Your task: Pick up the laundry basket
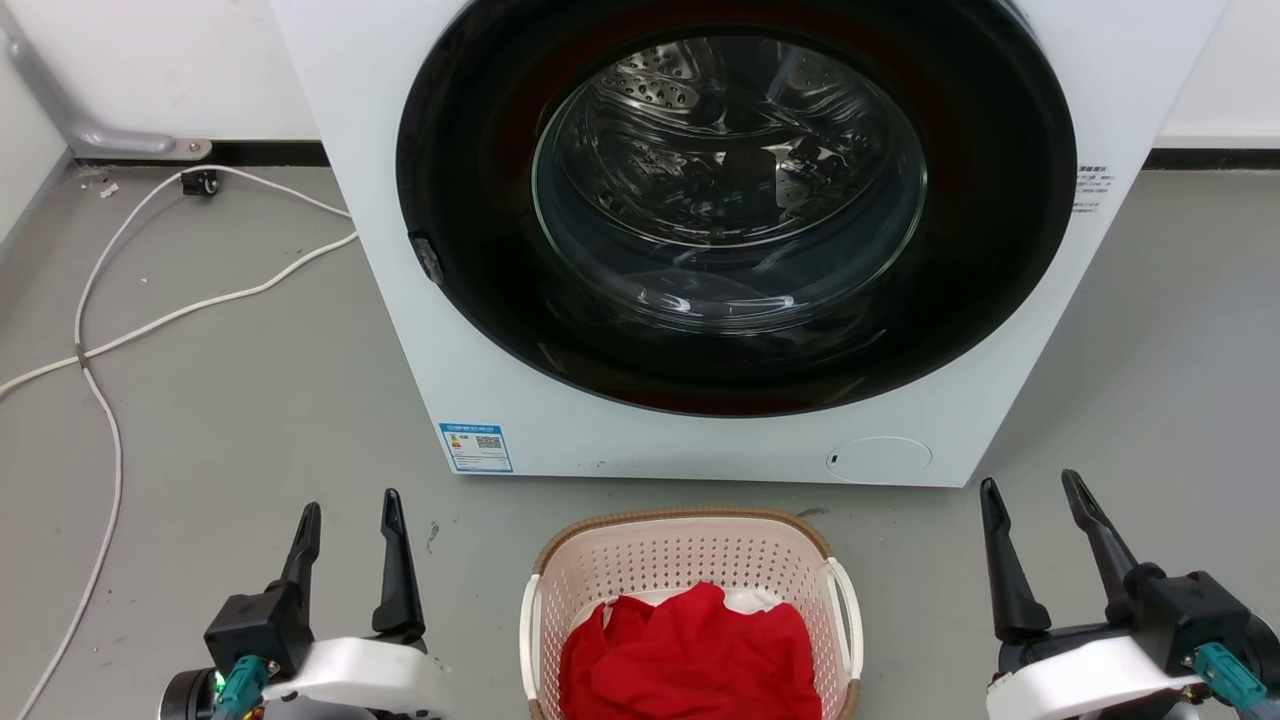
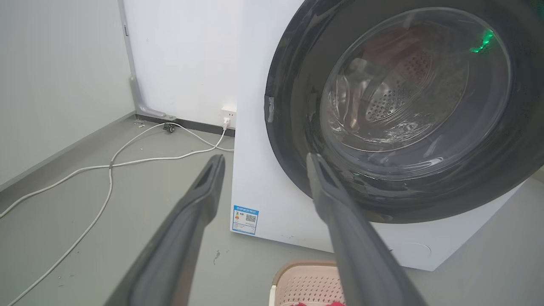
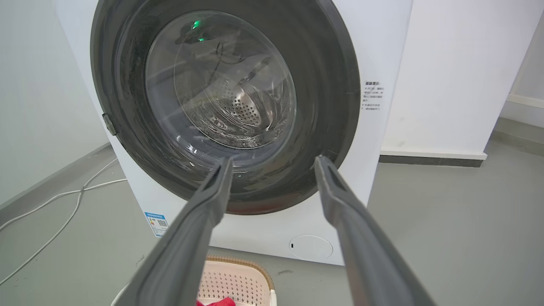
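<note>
Laundry basket (image 1: 680,565) is sitting on the grey floor (image 1: 250,420), bottom centre of the head view, just in front of the white washing machine (image 1: 400,300) and not touching it. The brown rim is facing up and the white handles are showing on both sides. A red cloth (image 1: 690,650) is lying inside, covering most of a white piece (image 1: 752,600) underneath.

Left gripper (image 1: 351,502) is hovering at lower left, fingers apart and holding nothing, well clear of the basket's left handle. Right gripper (image 1: 1029,480) is hovering at lower right, fingers likewise spread and empty, further out from the right handle. Both are pointing toward the machine, with the basket sitting between them.

The round dark door (image 1: 480,300) is appearing closed, with the steel drum showing through the glass. A blue label (image 1: 477,447) is sticking to the machine's lower left corner. A white cable (image 1: 200,305) is trailing across the floor on the left, toward the wall.

In both wrist views a corner of the basket is peeking in at the bottom edge, below the open fingers.
</note>
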Motion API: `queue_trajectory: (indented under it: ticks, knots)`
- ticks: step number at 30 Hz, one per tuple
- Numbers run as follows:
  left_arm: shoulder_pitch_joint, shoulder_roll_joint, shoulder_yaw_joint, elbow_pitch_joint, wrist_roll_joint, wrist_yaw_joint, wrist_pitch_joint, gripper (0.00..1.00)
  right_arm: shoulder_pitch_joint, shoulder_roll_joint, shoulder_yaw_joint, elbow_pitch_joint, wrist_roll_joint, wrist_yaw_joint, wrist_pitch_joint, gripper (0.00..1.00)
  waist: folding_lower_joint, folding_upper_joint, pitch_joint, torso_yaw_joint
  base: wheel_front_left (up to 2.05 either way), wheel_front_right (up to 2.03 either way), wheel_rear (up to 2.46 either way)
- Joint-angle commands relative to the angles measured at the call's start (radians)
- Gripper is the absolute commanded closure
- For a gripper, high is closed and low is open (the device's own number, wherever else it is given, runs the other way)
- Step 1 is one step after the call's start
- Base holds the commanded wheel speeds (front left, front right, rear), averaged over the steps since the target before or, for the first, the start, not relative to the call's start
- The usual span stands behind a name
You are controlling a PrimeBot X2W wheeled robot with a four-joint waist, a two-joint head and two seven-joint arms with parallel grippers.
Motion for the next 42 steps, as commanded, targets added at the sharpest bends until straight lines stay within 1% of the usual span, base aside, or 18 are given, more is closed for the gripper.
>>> queue_trajectory:
  ticks: [1, 16, 22, 33, 42]
  knots:
    - [0.009, -0.001, 0.003, -0.001, 0.025, -0.002, -0.01, 0.0, 0.01, -0.001, 0.002, -0.009, -0.023, 0.0, -0.011, 0.0, 0.0, 0.0, 0.0, 0.0, 0.0, 0.0, 0.0]
    - [0.02, -0.003, 0.0, 0.01, 0.142, 0.001, -0.037, 0.0, 0.025, 0.0, 0.01, -0.011, -0.122, 0.0, -0.041, 0.0, 0.0, 0.0, 0.001, -0.002, 0.0, 0.0, 0.0]
    - [0.024, -0.003, -0.004, 0.015, 0.184, 0.009, -0.049, 0.0, 0.032, 0.0, 0.011, -0.01, -0.161, 0.0, -0.05, 0.0, 0.0, 0.0, 0.001, -0.003, 0.0, 0.0, 0.0]
    - [0.028, -0.004, -0.004, 0.028, 0.174, 0.013, -0.048, 0.0, 0.035, 0.0, 0.008, -0.002, -0.15, 0.0, -0.049, 0.0, 0.0, 0.0, -0.003, -0.002, 0.0, 0.0, 0.0]
    - [0.026, -0.004, -0.001, 0.032, 0.176, 0.009, -0.048, 0.0, 0.031, 0.0, 0.01, -0.007, -0.149, 0.0, -0.049, 0.0, 0.0, 0.0, 0.001, -0.004, 0.0, 0.0, 0.0]
